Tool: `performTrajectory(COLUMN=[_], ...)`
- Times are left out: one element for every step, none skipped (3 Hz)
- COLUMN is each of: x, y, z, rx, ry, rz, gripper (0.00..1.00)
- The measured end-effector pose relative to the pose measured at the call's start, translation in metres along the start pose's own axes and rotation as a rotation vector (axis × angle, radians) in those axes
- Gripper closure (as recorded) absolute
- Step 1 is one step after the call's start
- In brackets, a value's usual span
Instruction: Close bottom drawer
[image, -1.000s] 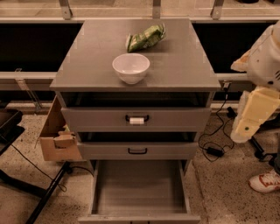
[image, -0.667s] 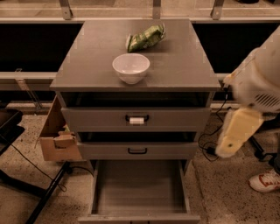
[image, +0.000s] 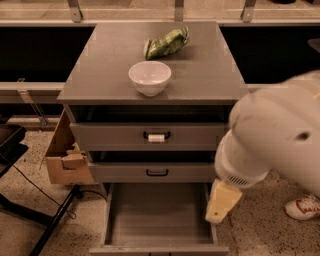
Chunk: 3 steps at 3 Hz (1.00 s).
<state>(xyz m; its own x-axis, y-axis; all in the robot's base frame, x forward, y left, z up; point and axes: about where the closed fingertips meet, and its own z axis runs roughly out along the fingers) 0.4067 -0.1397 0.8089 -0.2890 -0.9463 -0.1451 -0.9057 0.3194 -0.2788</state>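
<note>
Speckled flooring surrounds a grey cabinet (image: 205, 75) with a white bowl (image: 150, 76) and a green packet (image: 166, 44) on top. Its bottom drawer (image: 157, 215) stands pulled far out towards me. Over that drawer's right edge hangs the gripper (image: 221, 202), below a bulky white arm (image: 275, 135). Whether it is clenched or released, I cannot tell.

Inventory: three grey cabinet drawers (image: 150, 135); one round white bowl (image: 150, 77); one crumpled green snack bag (image: 166, 44); one brown cardboard box (image: 65, 155); one cream gripper (image: 222, 202), above the bottom drawer (image: 155, 215), right side.
</note>
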Motion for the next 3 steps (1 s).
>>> performTrajectory(x=[0.012, 0.021, 0.021], y=[0.051, 0.092, 0.092], z=[0.070, 0.124, 0.124], rx=[-0.088, -0.172, -0.172], ry=[0.077, 0.124, 0.124], rz=[-0.003, -0.010, -0.010], gripper=[0.00, 0.00, 0.00])
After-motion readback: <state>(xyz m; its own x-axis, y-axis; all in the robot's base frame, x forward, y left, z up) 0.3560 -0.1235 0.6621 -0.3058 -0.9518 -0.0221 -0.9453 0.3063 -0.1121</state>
